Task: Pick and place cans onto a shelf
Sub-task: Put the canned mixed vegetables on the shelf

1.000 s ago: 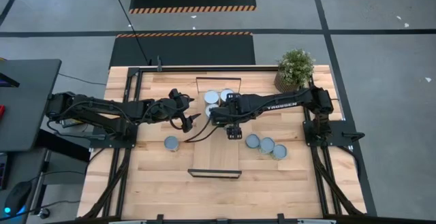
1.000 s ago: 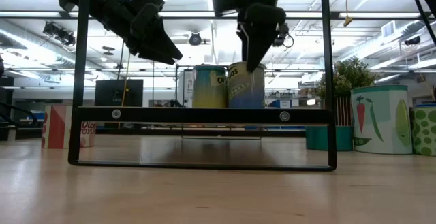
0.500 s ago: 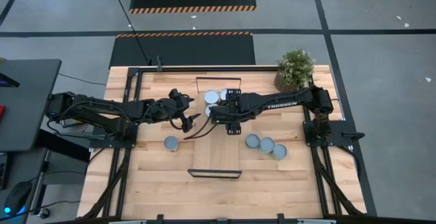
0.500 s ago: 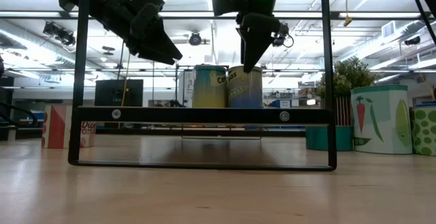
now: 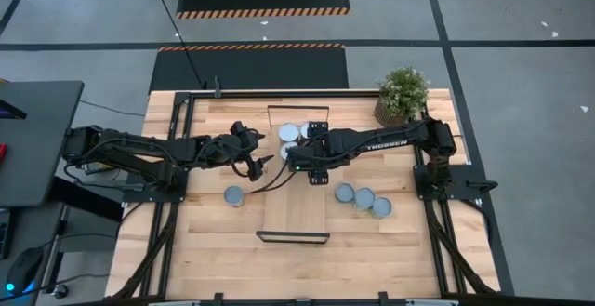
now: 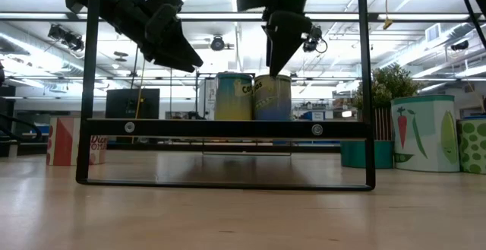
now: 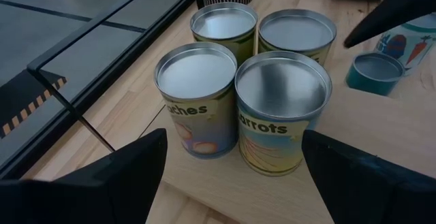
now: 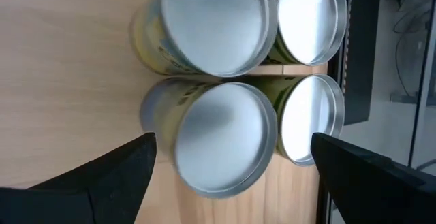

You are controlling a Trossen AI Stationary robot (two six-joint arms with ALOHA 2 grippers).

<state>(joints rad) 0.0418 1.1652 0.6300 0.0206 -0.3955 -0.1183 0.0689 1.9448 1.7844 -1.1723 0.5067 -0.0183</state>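
Four cans (image 5: 289, 135) stand together on the far end of the light-wood shelf (image 5: 293, 204); they also show in the left wrist view (image 7: 283, 108) and the right wrist view (image 8: 218, 139). My right gripper (image 5: 296, 159) is open and hangs just above the near pair (image 6: 273, 96), touching nothing. My left gripper (image 5: 264, 164) is open and empty, raised just left of the shelf, its fingers pointing at the cans. One more can (image 5: 233, 195) stands on the table left of the shelf, and three cans (image 5: 363, 198) stand to its right.
A potted plant (image 5: 403, 94) stands at the table's far right corner. The shelf's black frame (image 6: 228, 128) crosses the low view in front of the cans. The shelf's near half (image 5: 296, 215) is bare wood.
My right gripper has risen a little from the near right can on the shelf and now hangs clear above its top. That can has settled a little lower; the other cans have stayed where they were.
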